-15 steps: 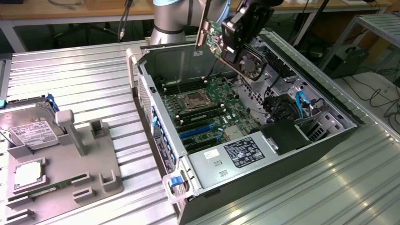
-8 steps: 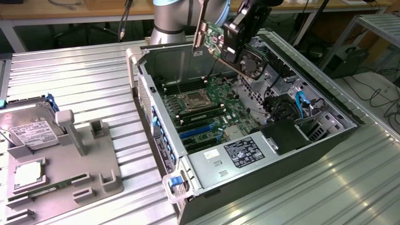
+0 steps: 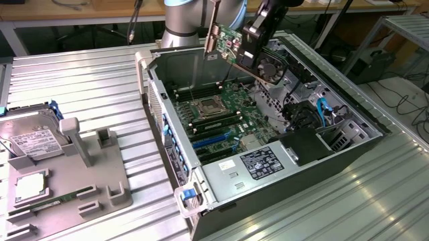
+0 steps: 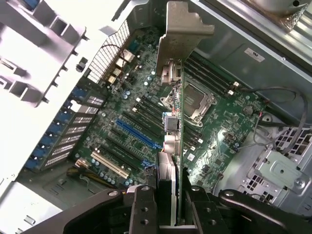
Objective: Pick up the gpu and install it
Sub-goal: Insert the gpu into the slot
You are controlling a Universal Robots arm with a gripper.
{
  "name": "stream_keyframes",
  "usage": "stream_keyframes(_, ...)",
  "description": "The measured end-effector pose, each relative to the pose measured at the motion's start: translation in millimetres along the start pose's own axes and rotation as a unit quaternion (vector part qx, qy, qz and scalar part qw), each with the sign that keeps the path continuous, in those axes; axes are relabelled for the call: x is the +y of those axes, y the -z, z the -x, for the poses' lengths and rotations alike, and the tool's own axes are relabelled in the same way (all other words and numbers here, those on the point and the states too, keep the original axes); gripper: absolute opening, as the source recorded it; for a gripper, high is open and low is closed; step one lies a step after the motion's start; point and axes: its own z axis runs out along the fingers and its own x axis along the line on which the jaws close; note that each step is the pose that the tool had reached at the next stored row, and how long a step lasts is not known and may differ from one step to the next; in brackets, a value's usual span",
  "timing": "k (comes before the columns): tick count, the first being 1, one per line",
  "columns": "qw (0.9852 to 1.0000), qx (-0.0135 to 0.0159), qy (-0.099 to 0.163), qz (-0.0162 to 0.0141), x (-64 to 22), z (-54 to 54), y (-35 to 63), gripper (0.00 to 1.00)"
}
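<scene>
Black fingers (image 4: 146, 209) of my gripper (image 3: 258, 31) are clamped on the gpu (image 3: 249, 56), one pad on each face, gripping it along one long edge. The card hangs tilted above the open case (image 3: 168, 65), clear of everything inside and not yet seated. From the wrist, the gpu (image 4: 171, 122) runs edge-on straight out from the hand, its silver bracket (image 4: 181, 34) at the end farthest from the fingers. Beneath the hand lies the motherboard (image 4: 122, 97). A blue slot (image 4: 136, 132) sits just to one side of the card's line and the CPU socket (image 4: 197, 100) to the other. Well away from the gripper, outside the case, a hard drive (image 3: 30, 138) rests on a grey tray (image 3: 100, 186).
</scene>
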Motion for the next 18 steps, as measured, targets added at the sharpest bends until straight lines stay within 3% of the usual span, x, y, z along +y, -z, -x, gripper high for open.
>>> stream_keyframes(9, 0.999, 0.0035, 0.045, 0.0007, 0.0, 0.0, 0.0, 0.28)
stream_keyframes(18, 0.9953, 0.0077, 0.097, 0.0015, 0.0, 0.0, 0.0, 0.28)
